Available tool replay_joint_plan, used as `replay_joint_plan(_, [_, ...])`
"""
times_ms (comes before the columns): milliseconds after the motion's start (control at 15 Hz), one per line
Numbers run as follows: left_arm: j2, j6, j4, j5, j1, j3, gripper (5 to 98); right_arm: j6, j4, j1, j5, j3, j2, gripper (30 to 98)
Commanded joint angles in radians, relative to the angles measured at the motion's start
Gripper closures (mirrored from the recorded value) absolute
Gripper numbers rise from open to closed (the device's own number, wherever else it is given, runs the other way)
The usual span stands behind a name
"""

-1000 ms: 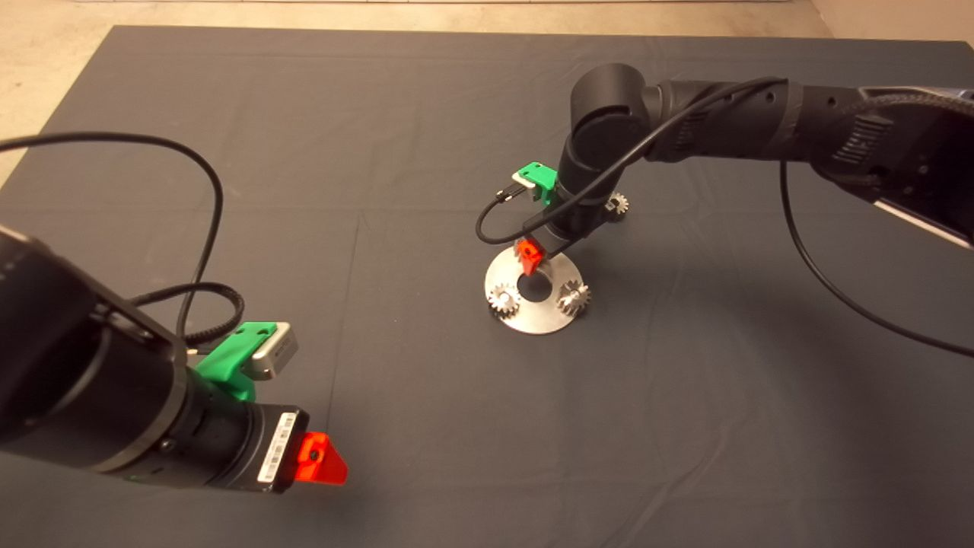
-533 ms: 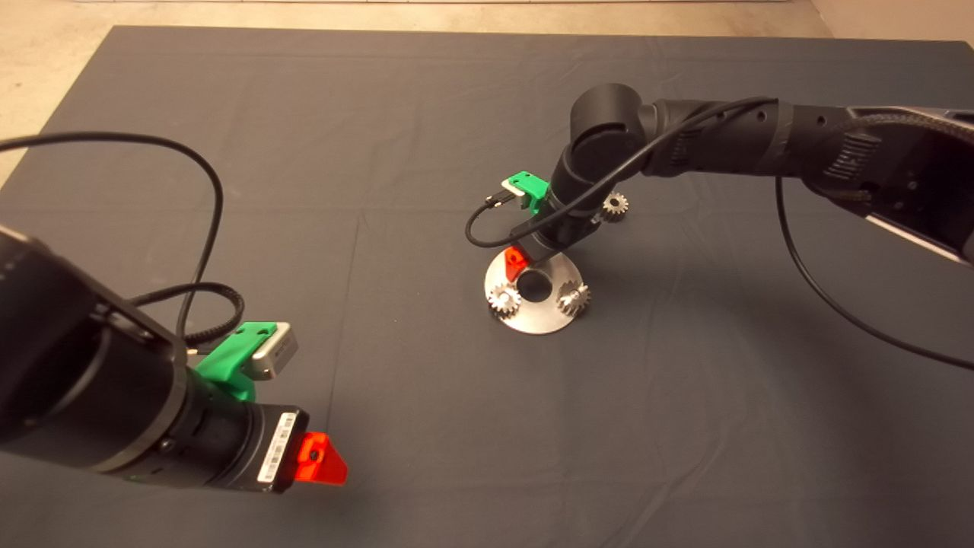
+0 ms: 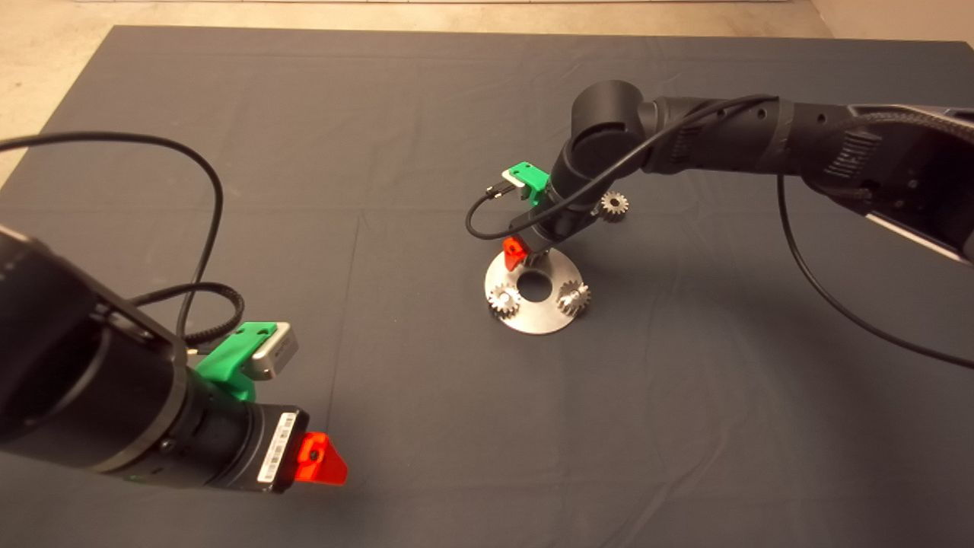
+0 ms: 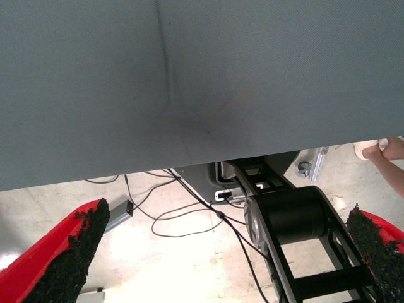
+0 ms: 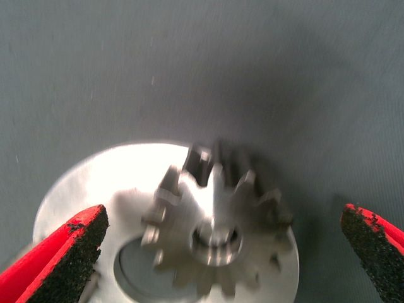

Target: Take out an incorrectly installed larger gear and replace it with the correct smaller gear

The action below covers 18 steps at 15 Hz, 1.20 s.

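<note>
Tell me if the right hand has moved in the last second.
Yes. The right hand shifted from over the round plate's centre hole toward its far-left rim.

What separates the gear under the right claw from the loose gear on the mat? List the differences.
The larger gear sits on the steel disc; the smaller gear lies on the mat beside it. The larger gear's teeth are long and flared; the smaller gear's are short and even. The open right claw straddles the larger gear; the smaller gear lies ungripped. Both are shiny steel.

Right claw (image 5: 221,252) straddles larger gear (image 5: 218,227), gaps both sides.
</note>
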Motion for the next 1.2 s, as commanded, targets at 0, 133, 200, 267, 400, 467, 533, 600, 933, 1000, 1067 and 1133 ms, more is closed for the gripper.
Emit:
replay_joint_plan(0, [-0.002, -0.001, -0.014, 0.004, -0.006, 0.012, 6.1, -0.004, -0.034, 0.025, 0.043, -0.043, 0.009, 30.7])
replay_joint_plan(133, [-0.003, -0.001, -0.014, 0.004, -0.006, 0.012, 6.1, -0.014, -0.036, 0.025, 0.058, -0.062, 0.009, 30.7])
replay_joint_plan(200, [-0.002, -0.001, -0.014, 0.004, -0.006, 0.012, 6.1, -0.024, -0.036, 0.025, 0.069, -0.064, 0.009, 30.7])
replay_joint_plan(267, [-0.002, -0.001, -0.014, 0.004, -0.006, 0.012, 6.1, -0.024, -0.036, 0.025, 0.069, -0.064, 0.011, 30.7])
replay_joint_plan(400, [-0.002, -0.001, -0.014, 0.004, -0.006, 0.011, 6.1, -0.027, -0.037, 0.025, 0.070, -0.064, 0.020, 30.7])
replay_joint_plan(467, [-0.002, -0.002, -0.014, 0.004, -0.006, 0.011, 6.1, -0.033, -0.037, 0.025, 0.070, -0.064, 0.020, 30.7])
replay_joint_plan(533, [-0.003, -0.003, -0.014, 0.004, -0.006, 0.011, 6.1, -0.038, -0.037, 0.026, 0.070, -0.066, 0.020, 30.7])
replay_joint_plan(600, [-0.004, -0.003, -0.014, 0.004, -0.006, 0.011, 6.1, -0.038, -0.037, 0.026, 0.069, -0.066, 0.020, 30.7])
replay_joint_plan(933, [-0.004, -0.003, -0.014, 0.004, -0.006, 0.011, 6.1, -0.038, -0.036, 0.027, 0.060, -0.050, 0.016, 30.7])
replay_joint_plan(1000, [-0.005, -0.004, -0.014, 0.004, -0.006, 0.011, 6.1, -0.040, -0.036, 0.028, 0.056, -0.034, 0.014, 30.7])
replay_joint_plan(1067, [-0.004, -0.004, -0.014, 0.004, -0.006, 0.011, 6.1, -0.051, -0.036, 0.028, 0.051, -0.013, 0.009, 30.7])
replay_joint_plan(1133, [-0.004, -0.004, -0.014, 0.004, -0.006, 0.011, 6.1, -0.058, -0.034, 0.028, 0.038, -0.006, 0.008, 30.7])
